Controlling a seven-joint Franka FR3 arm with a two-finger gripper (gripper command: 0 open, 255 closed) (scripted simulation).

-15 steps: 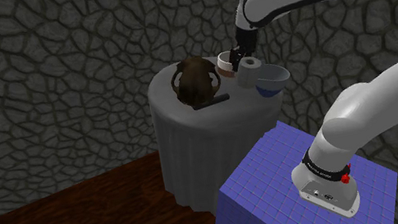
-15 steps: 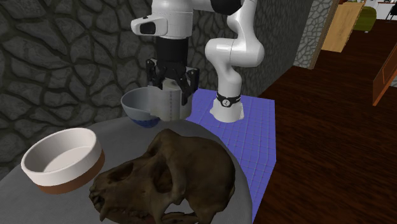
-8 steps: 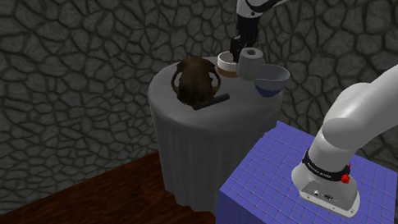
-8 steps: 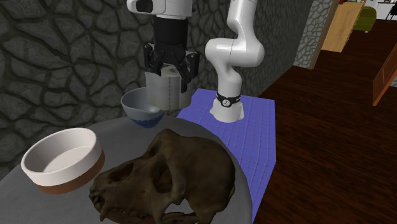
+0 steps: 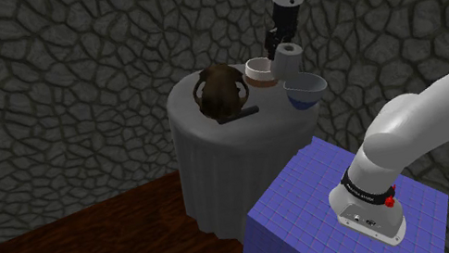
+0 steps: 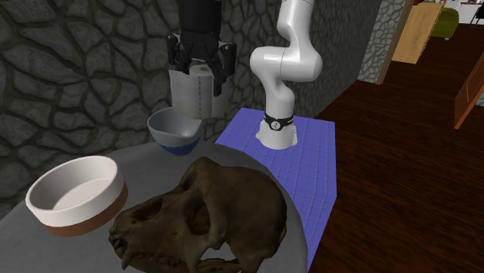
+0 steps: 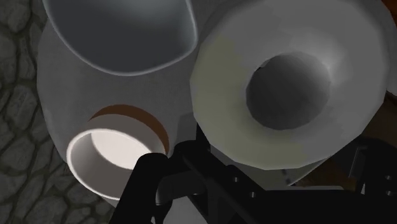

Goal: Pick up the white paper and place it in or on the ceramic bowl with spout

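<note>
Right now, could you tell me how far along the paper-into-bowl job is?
Done: the gripper is shut on the white paper roll, held in the air off the table. In hand: the roll hangs close to the blue-grey spouted bowl, higher than its rim. Left: centre it over the bowl, lower and release.

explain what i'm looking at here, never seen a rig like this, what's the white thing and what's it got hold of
That is a white robot arm fixed on a blue box. One picture looks over its shoulder, one faces it across the table, and one comes from a camera on its hand. On the round table sit a dark skull, a white bowl with a brown base and a spouted bowl, blue underneath. The black tool clasps a white paper roll, off the table, close by the spouted bowl.
</note>
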